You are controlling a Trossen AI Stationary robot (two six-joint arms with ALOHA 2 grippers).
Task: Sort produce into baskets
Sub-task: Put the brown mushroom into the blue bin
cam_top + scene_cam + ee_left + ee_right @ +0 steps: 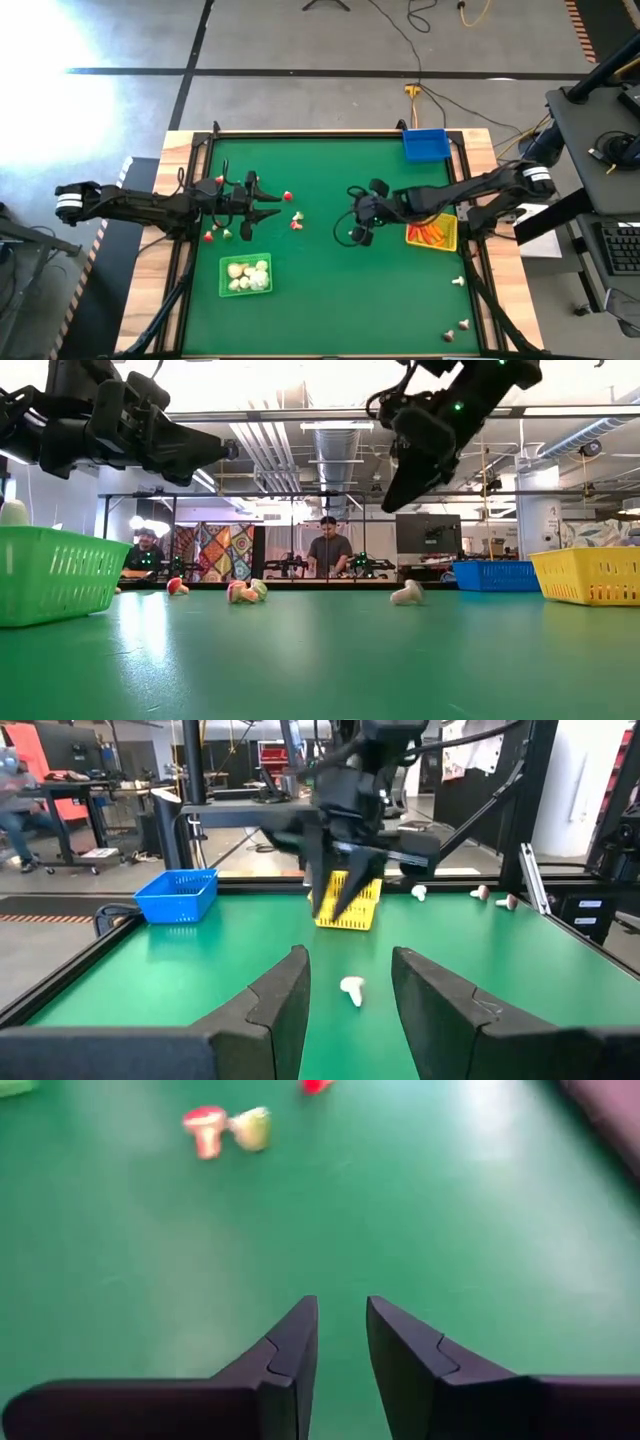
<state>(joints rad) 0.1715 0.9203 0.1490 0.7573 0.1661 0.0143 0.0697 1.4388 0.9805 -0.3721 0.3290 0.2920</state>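
My left gripper (274, 205) (350, 965) is open and empty, above the mat's left half, among small red-and-white pieces (296, 220). My right gripper (356, 228) (342, 1308) is open and empty, hanging above the mat's middle with its fingers pointing down. A whitish piece (352, 989) lies on the mat close beside it. The green basket (245, 275) holds whitish bulbs. The yellow basket (432, 233) holds orange sticks. The blue basket (425, 145) stands at the far right corner.
More red-and-white pieces (208, 237) lie near the left arm, and one (288, 195) lies farther back. Three whitish pieces (458, 281) lie near the near right corner. A raised rim (330, 133) borders the green mat. People stand beyond the far edge (328, 550).
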